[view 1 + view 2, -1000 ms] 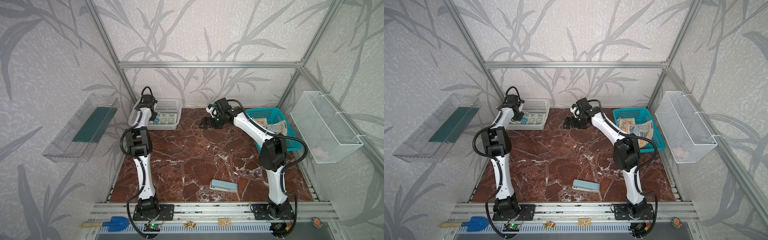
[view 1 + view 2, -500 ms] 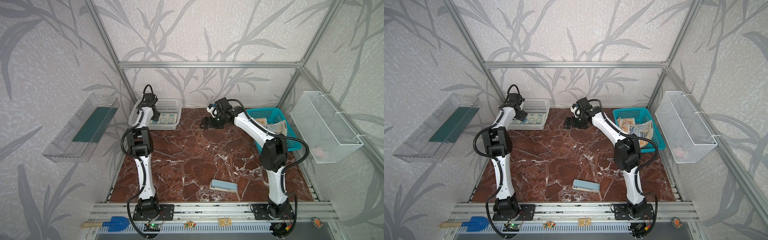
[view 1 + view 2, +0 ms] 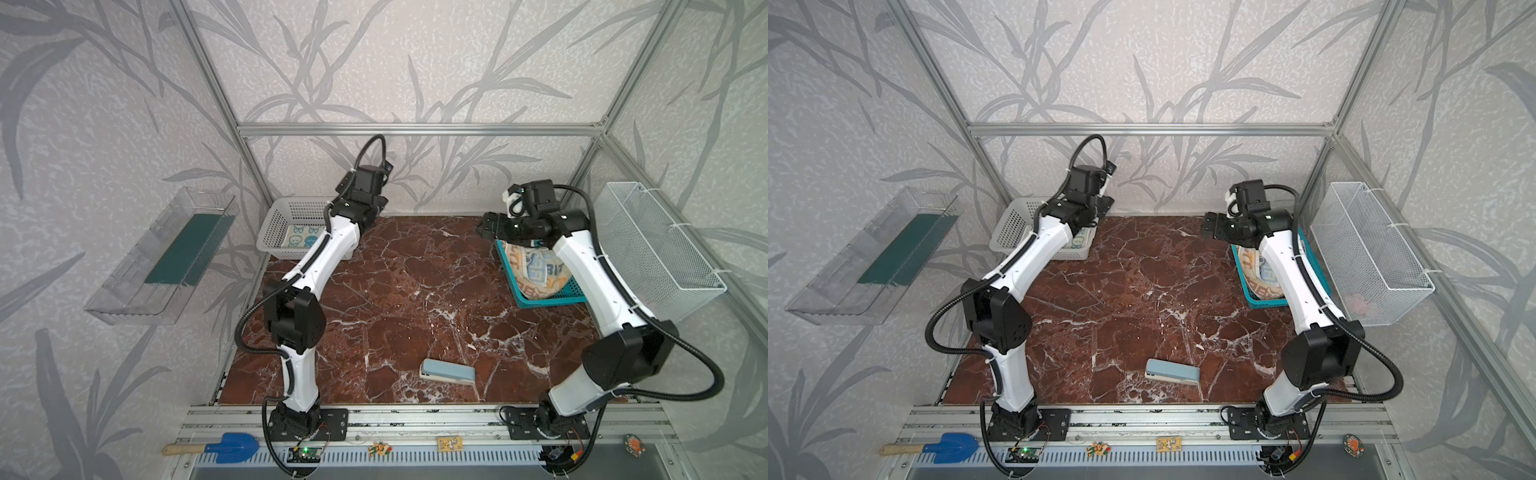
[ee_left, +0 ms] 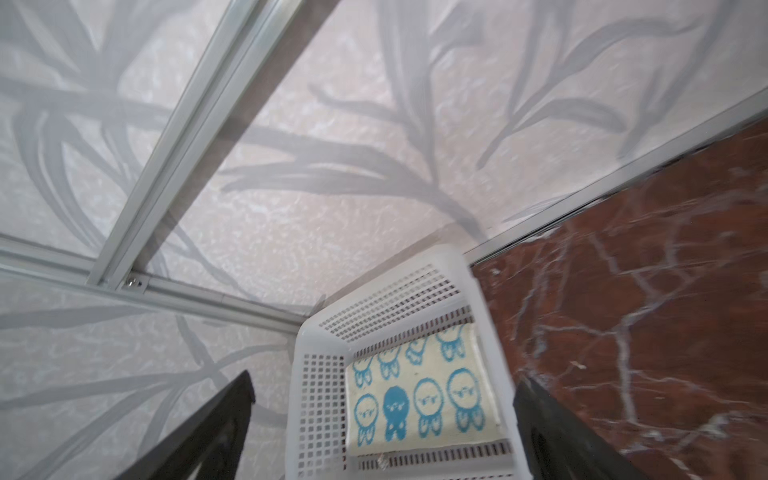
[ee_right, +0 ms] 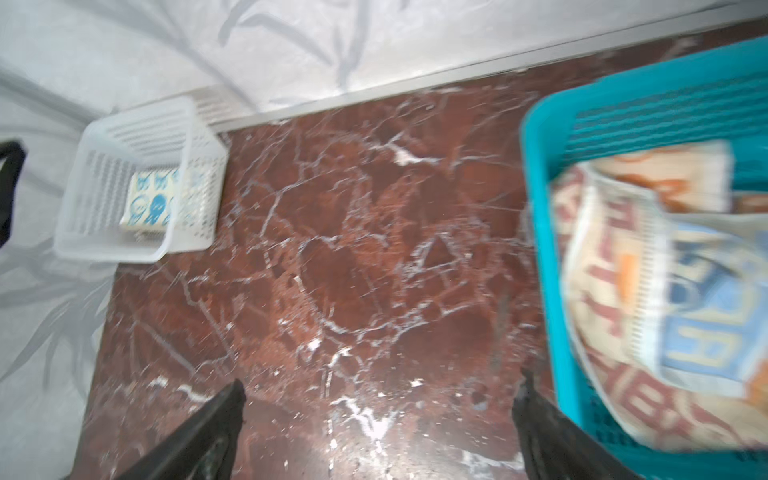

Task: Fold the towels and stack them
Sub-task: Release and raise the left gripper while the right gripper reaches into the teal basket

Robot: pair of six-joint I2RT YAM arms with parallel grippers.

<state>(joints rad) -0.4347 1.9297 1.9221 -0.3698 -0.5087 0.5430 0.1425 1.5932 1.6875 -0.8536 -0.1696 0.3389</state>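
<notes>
Red-brown marble tabletop (image 3: 415, 291), bare across the middle; the only loose item there is a pale blue block (image 3: 446, 372) near the front edge, well apart from both arms.

White perforated basket (image 3: 274, 232) sits in the back left corner, close to the rear wall. One cream-and-blue towel (image 4: 419, 399) lies folded flat in its bottom. In both top views the left forearm crosses over the basket's right end and hides part of it.

Left gripper (image 4: 383, 376): jaws spread wide, nothing between them, raised above the white basket (the wrist view looks down into it between the two fingers).

Teal basket (image 3: 540, 301) at the right edge of the marble. It holds two crumpled towels: the blue lettered towel (image 5: 702, 332) on top of a rust-and-cream towel (image 5: 598, 266). The right forearm passes over this basket and covers part of it.

Right gripper (image 5: 381, 378): jaws wide apart, empty, over bare marble just beside the teal basket's back left corner.

Side walls: clear tray (image 3: 166, 257) on the left, wire basket (image 3: 656, 249) on the right, both off the table.
</notes>
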